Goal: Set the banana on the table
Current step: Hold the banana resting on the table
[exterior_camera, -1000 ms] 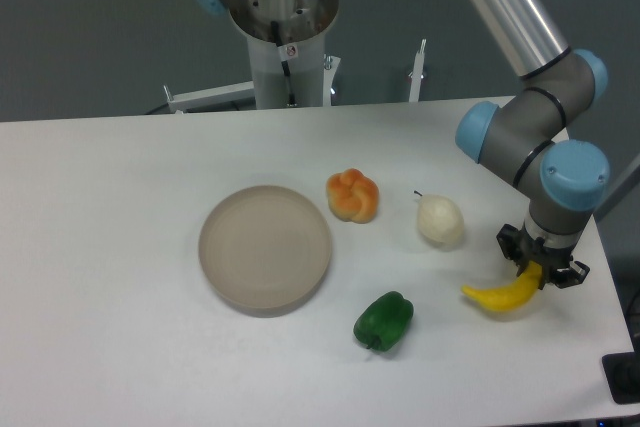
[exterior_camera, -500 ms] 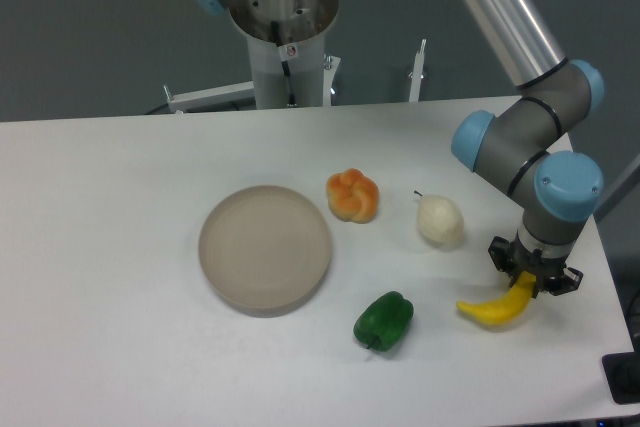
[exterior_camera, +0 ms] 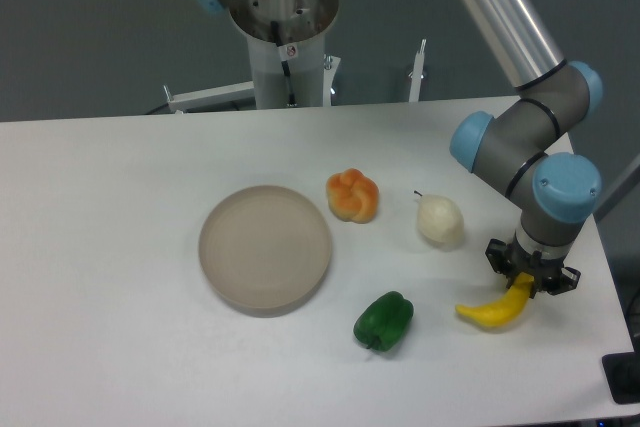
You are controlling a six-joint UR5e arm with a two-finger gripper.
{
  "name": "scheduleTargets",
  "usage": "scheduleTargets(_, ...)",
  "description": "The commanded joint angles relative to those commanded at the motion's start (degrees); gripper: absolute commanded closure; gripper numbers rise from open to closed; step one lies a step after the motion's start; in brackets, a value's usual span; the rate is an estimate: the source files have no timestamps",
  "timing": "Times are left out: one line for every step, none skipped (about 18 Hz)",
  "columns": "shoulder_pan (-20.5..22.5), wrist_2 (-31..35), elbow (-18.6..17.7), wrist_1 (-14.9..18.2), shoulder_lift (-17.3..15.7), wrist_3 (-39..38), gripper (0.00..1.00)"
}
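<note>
- At the right front of the table, the gripper pinches the banana by its upper end.
- The banana looks low, at or just above the tabletop; contact is unclear.
- Left, by my reading: let go and lift clear.
- Nearby: pear, green pepper.

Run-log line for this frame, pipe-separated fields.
phase: placing | pincer: shut on banana | banana: low at table right edge, contact unclear | nearby: pear, green pepper
</note>
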State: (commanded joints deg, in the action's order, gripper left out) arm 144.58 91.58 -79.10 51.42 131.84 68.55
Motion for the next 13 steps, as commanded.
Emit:
scheduleTargets(0.0,0.1,-0.2,-0.1,0.0,0.3,0.63)
scheduleTargets(0.0,0.0,-0.2,0.0,0.0,0.4,0.63)
scheduleTargets(0.0,0.1,-0.2,0.0,0.0,0.4,0.63)
scheduleTargets(0.0,0.1,-0.2,0.0,0.0,0.6,0.63)
scheduleTargets(0.0,0.1,-0.2,0.0,0.0,0.6,0.63)
scheduleTargets(0.0,0.1,-0.2,0.0,0.0,0.7,0.63)
scheduleTargets(0.0,0.1,-0.2,0.0,0.0,0.7,0.62)
scheduleTargets(0.0,0.1,-0.2,0.0,0.0,0.7,0.62)
scheduleTargets(0.0,0.1,-0.2,0.0,0.1,0.8,0.62)
scheduleTargets(0.0,0.1,-0.2,0.0,0.1,0.8,0.61)
scheduleTargets(0.0,0.1,-0.2,0.0,0.1,0.9,0.61)
scheduleTargets(0.0,0.1,-0.2,0.0,0.1,0.9,0.60)
scheduleTargets(0.0,0.1,-0.2,-0.1,0.1,1.0,0.60)
